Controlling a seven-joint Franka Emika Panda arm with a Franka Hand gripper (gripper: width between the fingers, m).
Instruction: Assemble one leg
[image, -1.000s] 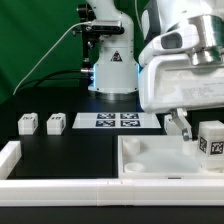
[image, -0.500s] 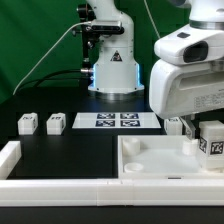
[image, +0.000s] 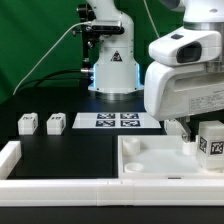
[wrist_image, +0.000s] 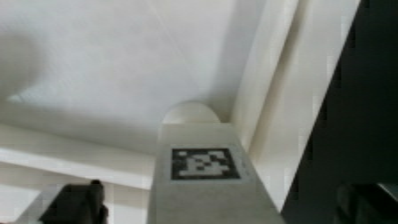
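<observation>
The job looks partly done: one leg stands upright at the tray's corner on the exterior view's right, so it has been brought to its place. Whether it is fully seated or tightened in its socket cannot be told, since the leg itself hides much of that corner. The gripper hangs over this leg with its dark fingertips spread to either side and apparently clear of it, so nothing is pinched at this moment. What is probably left is to close on the leg and work it home, or to check that it sits firm. The leg is a small white block-shaped post with a black-and-white square tag on the face turned toward the exterior camera. In the wrist view the tag also shows, and the post's end looks rounded against the pale tray. Two spare legs lie loose on the black table, well apart from the tray, on the exterior view's left. The marker board lies farther back, between those legs and the arm.
</observation>
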